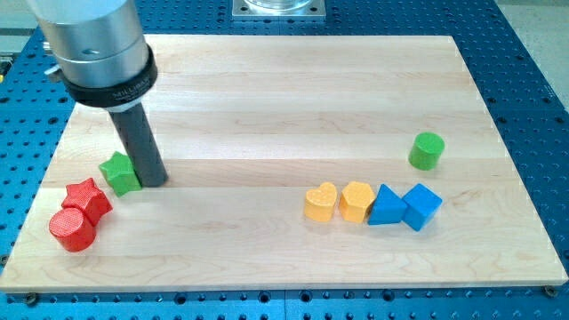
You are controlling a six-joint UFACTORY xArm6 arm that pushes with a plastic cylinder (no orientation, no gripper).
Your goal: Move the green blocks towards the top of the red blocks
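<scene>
1. Green is the colour that matters here: one green star-shaped block (119, 172) sits at the view's left, and a green cylinder (427, 150) stands well apart from it at the view's right.

2. The red blocks mark the goal: a red star-shaped block (88, 199) and a red cylinder (71, 228) touch each other near the board's lower-left corner.

3. The rod's tip (153, 181) rests on the wooden board (267, 107) against the right side of the green star-shaped block. That placement suggests a leftward push, which would carry the block to just above the red pair.

4. The green star-shaped block already lies near the red star, up and to its right, so this half of the task looks nearly done.

5. The green cylinder appears untouched and would need a long push across the board.

6. A yellow heart-shaped block (320, 202), a yellow hexagonal block (356, 200), a blue triangular block (385, 206) and a blue cube (421, 206) form a row below the cylinder; a route along the upper board would likely avoid them.

7. The arm carries no pincer, only the rod, so nothing is spread, pressed together or pinched.
</scene>
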